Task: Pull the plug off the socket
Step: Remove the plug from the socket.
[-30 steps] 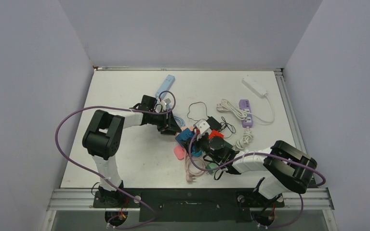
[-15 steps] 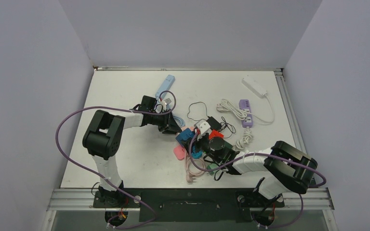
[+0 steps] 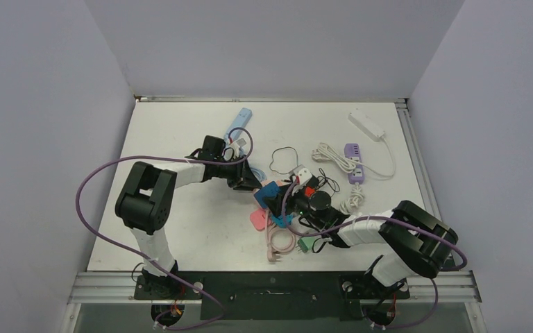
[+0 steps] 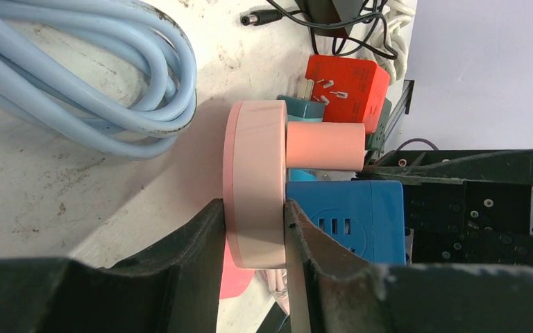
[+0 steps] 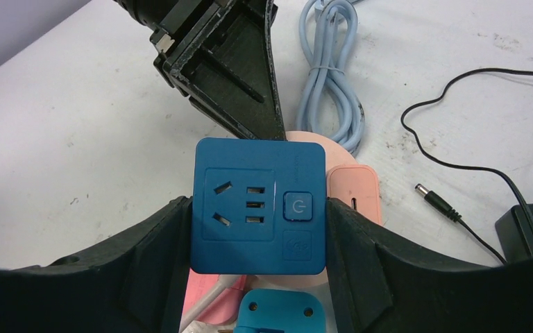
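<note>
Two grippers meet near the middle of the table point(image 3: 180, 229). The left gripper point(image 4: 253, 208) pinches the rim of the pink plug point(image 4: 250, 152), which stands on edge, flush against the blue socket point(image 5: 250, 173). The right gripper point(image 5: 259, 205) clamps the blue socket by two opposite sides. A cable point(image 4: 111, 69) lies coiled just beside the pink plug.

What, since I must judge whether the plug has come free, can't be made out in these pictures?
- Pins joining pink disc and blue cube: left wrist view, hidden between the two bodies; right wrist view, behind the cube's face.
- Disc's gripped sides: left wrist view, covered by fingers of the left gripper.
- Teal plug: right wrist view, cut off by the bottom edge.
- Top view: that joint is too small and crowded by the arms.
</note>
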You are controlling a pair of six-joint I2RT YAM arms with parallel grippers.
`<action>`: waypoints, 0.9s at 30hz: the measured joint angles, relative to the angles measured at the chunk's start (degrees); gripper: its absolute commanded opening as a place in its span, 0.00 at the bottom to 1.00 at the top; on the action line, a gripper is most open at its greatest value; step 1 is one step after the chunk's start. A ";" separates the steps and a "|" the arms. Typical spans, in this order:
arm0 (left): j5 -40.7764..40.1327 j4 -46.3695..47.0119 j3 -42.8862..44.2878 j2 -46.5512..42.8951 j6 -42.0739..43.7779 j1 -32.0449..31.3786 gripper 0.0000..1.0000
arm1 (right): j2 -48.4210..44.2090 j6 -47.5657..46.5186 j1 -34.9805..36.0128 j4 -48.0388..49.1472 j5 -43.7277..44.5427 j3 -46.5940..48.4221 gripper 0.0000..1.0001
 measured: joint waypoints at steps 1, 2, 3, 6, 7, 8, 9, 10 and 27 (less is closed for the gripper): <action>-0.15 0.00 0.00 -0.02 -0.17 -0.04 0.06 | 0.15 0.90 -0.76 0.39 -1.14 -0.09 0.05; -0.24 0.02 0.00 -0.07 -0.42 -0.09 0.06 | 0.24 1.57 -1.42 0.66 -2.05 -0.11 0.05; -0.42 0.02 0.00 -0.13 -0.59 -0.09 0.06 | 0.44 2.16 -1.92 0.98 -2.86 -0.11 0.05; -0.87 0.00 0.00 -0.35 -1.07 -0.07 0.10 | 1.11 2.99 -2.64 2.14 -4.02 -0.11 0.05; -0.92 0.00 0.00 -0.37 -1.18 -0.07 0.19 | 1.16 3.02 -2.69 2.21 -4.13 -0.11 0.05; -0.96 -0.02 0.00 -0.39 -1.25 -0.07 0.26 | 1.16 3.04 -2.73 2.23 -4.22 -0.11 0.05; -1.03 -0.04 0.00 -0.44 -1.29 -0.07 0.34 | 1.16 3.06 -2.73 2.23 -4.22 -0.11 0.05; -1.09 -0.09 0.00 -0.52 -1.29 -0.07 0.43 | 1.16 3.06 -2.73 2.27 -4.22 -0.13 0.05; -0.13 -1.57 -4.87 -19.65 0.31 6.51 0.83 | -7.32 -13.73 4.02 9.94 -1.79 -7.80 0.05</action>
